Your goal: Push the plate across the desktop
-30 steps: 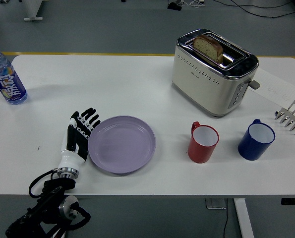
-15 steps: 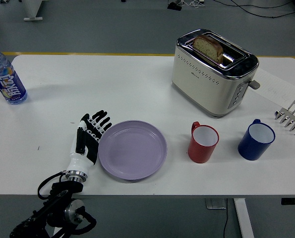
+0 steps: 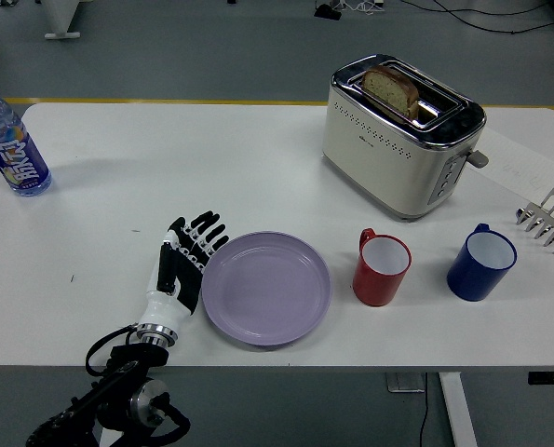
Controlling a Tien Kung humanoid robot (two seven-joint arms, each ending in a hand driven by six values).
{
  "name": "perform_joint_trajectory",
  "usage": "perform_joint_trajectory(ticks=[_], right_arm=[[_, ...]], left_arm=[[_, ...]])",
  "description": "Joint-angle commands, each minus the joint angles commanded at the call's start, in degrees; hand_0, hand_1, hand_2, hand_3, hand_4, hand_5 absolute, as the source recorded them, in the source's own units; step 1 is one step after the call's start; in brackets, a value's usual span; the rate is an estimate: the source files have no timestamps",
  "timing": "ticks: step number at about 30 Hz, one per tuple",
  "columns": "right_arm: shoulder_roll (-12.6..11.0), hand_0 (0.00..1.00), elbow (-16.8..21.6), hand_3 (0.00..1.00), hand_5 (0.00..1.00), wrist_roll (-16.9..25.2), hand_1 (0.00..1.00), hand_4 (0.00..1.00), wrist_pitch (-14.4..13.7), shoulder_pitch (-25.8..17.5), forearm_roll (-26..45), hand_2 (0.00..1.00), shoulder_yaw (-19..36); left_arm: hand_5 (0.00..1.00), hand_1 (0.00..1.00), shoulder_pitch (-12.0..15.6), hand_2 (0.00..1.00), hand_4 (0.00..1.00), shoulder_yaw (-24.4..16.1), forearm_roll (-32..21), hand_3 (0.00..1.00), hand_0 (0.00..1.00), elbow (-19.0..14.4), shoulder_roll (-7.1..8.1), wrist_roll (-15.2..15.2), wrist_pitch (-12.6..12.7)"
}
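Note:
A lilac plate (image 3: 266, 288) lies flat on the white table (image 3: 211, 168), near its front edge. My left hand (image 3: 187, 259) is just left of the plate, fingers stretched out flat and pointing away from me, its edge against the plate's left rim. It holds nothing. The plate's right rim is a short gap from a red mug (image 3: 381, 268). My right hand is out of view.
A blue mug (image 3: 480, 264) stands right of the red one. A cream toaster (image 3: 402, 135) with a slice of bread stands behind them. A water bottle (image 3: 11, 142) stands at the far left. A metal rack (image 3: 549, 221) pokes in at the right edge.
My left hand has moved right and the plate has slid right with it, toward the red mug.

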Motion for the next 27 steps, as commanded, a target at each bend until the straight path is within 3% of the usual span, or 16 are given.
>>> perform_joint_trajectory(ticks=[10,18,23,27], right_arm=[[-0.18,0.560,-0.02,0.594,0.300,0.09,0.549,0.299,-0.03,0.39,-0.20,0.677,0.20],[-0.17,0.560,0.00,0.594,0.298,0.00,0.547,0.299,0.01,0.43,-0.21,0.677,0.19],[-0.21,0.560,-0.04,0.594,0.298,0.10,0.547,0.299,-0.03,0.47,-0.18,0.677,0.21],[-0.27,0.561,-0.07,0.594,0.298,0.17,0.548,0.299,-0.06,0.58,-0.26,0.677,0.33]], left_arm=[[0.998,0.783,-1.78,0.804,0.454,-0.24,-0.99,0.681,0.753,0.79,0.00,0.24,-0.51],[0.998,0.781,-1.52,0.805,0.453,-1.46,-0.37,0.681,0.753,0.12,0.00,0.31,-0.35],[0.998,0.781,-1.04,0.805,0.453,-5.77,5.58,0.681,0.753,-1.74,0.00,2.57,1.71],[0.998,0.755,-0.92,0.776,0.457,-10.74,12.01,0.665,0.737,-3.41,0.00,6.97,1.48]])
